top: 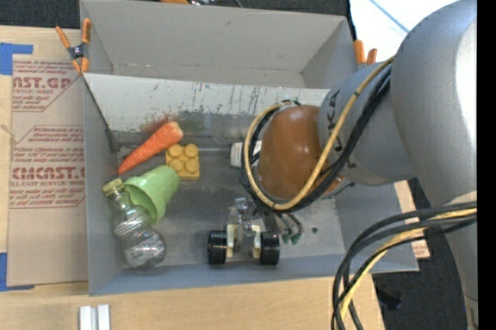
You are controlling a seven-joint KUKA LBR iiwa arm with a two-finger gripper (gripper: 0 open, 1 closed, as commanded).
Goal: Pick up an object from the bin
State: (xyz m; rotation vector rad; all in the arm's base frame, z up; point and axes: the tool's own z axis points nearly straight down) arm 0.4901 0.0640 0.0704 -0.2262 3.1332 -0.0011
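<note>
Down near the front wall of the grey bin, a little right of its middle, my end effector hangs with its two black fingertips showing. They stand apart close to the front edge, one to each side. My brown domed wrist cover sits above them, ringed by looping yellow and black cables, with my grey arm coming in from the right over the bin's rim. Well apart, on the left side of the bin, an orange carrot lies slanted along the sloping wall, and a yellow studded block rests just beside its thick end. Below them a green cup lies tipped on its side, over the neck of a clear plastic bottle in the front left corner. A small white thing sits by the cables, too little of it clear to name.
</note>
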